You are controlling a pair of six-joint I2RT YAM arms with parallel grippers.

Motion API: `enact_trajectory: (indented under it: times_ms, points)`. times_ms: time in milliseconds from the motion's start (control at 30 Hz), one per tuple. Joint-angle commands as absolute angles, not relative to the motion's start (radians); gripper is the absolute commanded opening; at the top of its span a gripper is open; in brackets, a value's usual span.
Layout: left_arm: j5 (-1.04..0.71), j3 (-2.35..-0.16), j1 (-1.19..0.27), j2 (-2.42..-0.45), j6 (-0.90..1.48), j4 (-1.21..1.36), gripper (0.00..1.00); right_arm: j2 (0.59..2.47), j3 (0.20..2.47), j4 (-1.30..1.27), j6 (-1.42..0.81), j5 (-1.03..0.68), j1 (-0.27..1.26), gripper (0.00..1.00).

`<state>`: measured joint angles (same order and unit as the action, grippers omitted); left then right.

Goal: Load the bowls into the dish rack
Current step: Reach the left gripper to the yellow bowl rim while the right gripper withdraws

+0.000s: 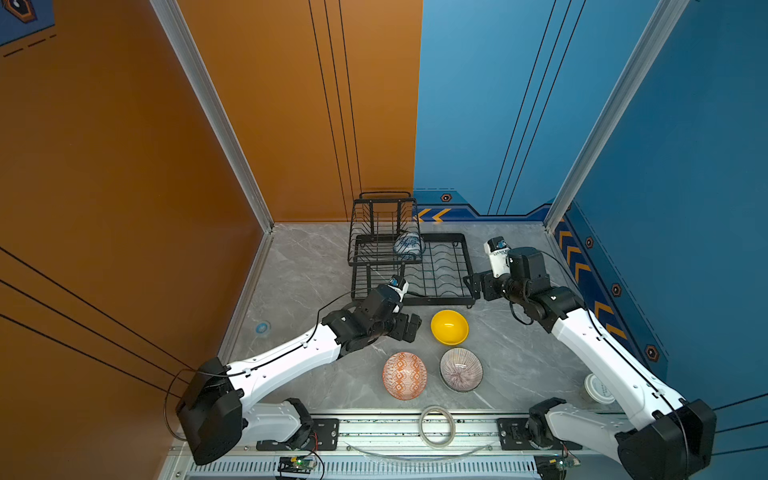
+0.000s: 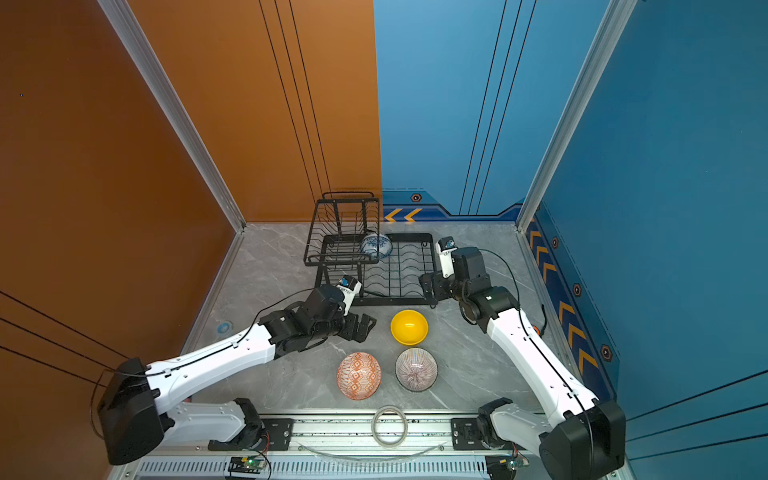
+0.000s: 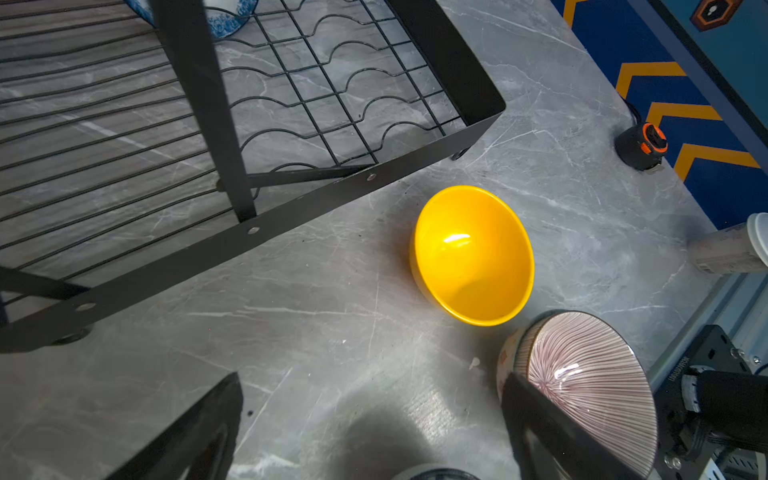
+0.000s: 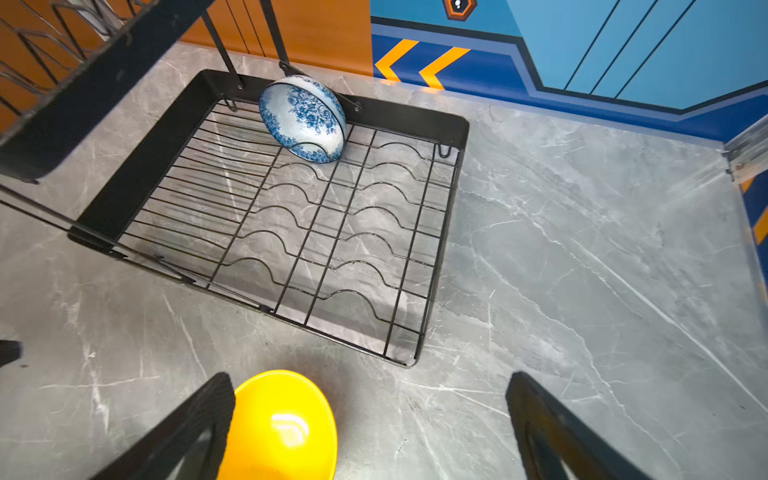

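Both grippers open, nothing held. Left gripper [image 1: 409, 327] has its fingers [image 3: 199, 428] spread wide and is moving well above the bench [image 1: 299, 274], just left of the yellow bowl [image 1: 449, 327], not touching it. Right gripper [image 1: 473, 284] also has its fingers [image 4: 552, 432] spread, at the front right corner of the dish rack [image 4: 137, 170]. Yellow bowl is near it but clear of it. Rack is at the back of the bench, raised basket tier on its left half. Blue-white floral bowl [image 4: 303, 118] is the only bowl in the rack: tipped on edge in the base tray, against the far wall, right by the tier's support rods. Yellow bowl is upright on the bench just in front of the rack's front rail. Orange-white diamond bowl [image 1: 404, 375] and pinkish radial-striped bowl [image 1: 461, 369] are upright side by side nearer the front edge, with a small gap between them. The striped one is just in front of the yellow. Tape ring [image 1: 436, 426] lies flat on the front rail. White lidded tub [image 1: 598, 388] is at the bench's right edge beside the right arm.
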<state>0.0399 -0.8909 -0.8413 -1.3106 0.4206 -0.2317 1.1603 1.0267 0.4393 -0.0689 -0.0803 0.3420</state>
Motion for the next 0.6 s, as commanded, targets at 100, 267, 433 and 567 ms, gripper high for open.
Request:
enact_trajectory:
  times_ms: [100, 267, 433, 567]
  points:
    - [0.014, -0.949, -0.868, -1.443, 0.457, -0.147, 0.98, 1.132, 1.022, 0.474, -0.101, -0.157, 0.317, 1.00]
    - [0.000, -0.997, -0.876, -1.521, 0.475, -0.145, 0.98, 1.135, 1.021, 0.472, -0.100, -0.150, 0.312, 1.00]
    - [-0.026, -1.023, -0.886, -1.595, 0.485, -0.138, 0.98, 1.140, 1.019, 0.465, -0.104, -0.149, 0.310, 1.00]
    - [-0.050, -1.073, -0.888, -1.653, 0.498, -0.132, 0.99, 1.135, 1.004, 0.463, -0.103, -0.143, 0.310, 1.00]
